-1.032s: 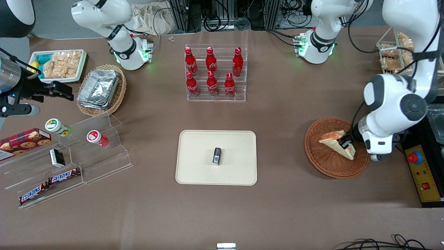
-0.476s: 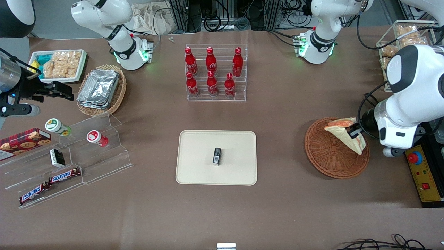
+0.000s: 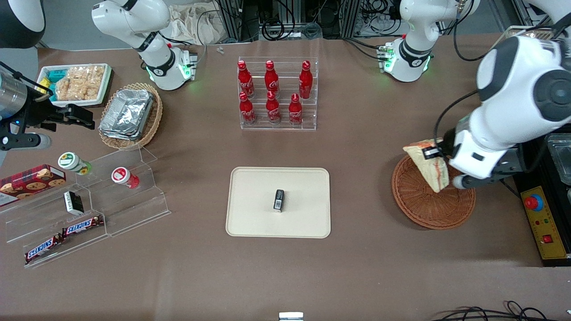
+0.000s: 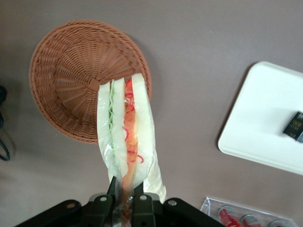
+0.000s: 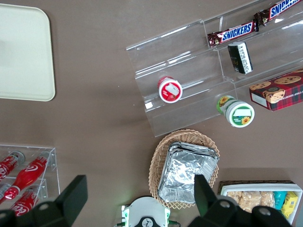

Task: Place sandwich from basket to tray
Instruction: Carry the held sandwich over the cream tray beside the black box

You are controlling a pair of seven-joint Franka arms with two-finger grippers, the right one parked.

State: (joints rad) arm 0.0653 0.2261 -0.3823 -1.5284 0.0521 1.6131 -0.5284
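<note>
Sandwich [image 3: 429,167] hung clear of the basket [image 3: 430,205] at this moment, and you could see it pinched at one end by your gripper [image 3: 433,152], whose two fingers [image 4: 105,209] were closed tightly on the bread with only the wedge's thickness between them. From the wrist camera the sandwich [image 4: 127,137] dangled with its white slices, green layer and red-orange filling edge-on, the free end pointing toward the basket [image 4: 71,80], which lay underneath with nothing in it. In the front view the wedge sat over the basket's rim on the side nearer the tray [image 3: 254,209], tilted rather than flat. Your tray stayed well apart from the basket, toward the middle of the table [image 3: 357,267], with a small dark packet [image 3: 279,200] lying near its centre. You also had a clear rack of red bottles [image 3: 272,96] standing farther from the front camera than the tray.
</note>
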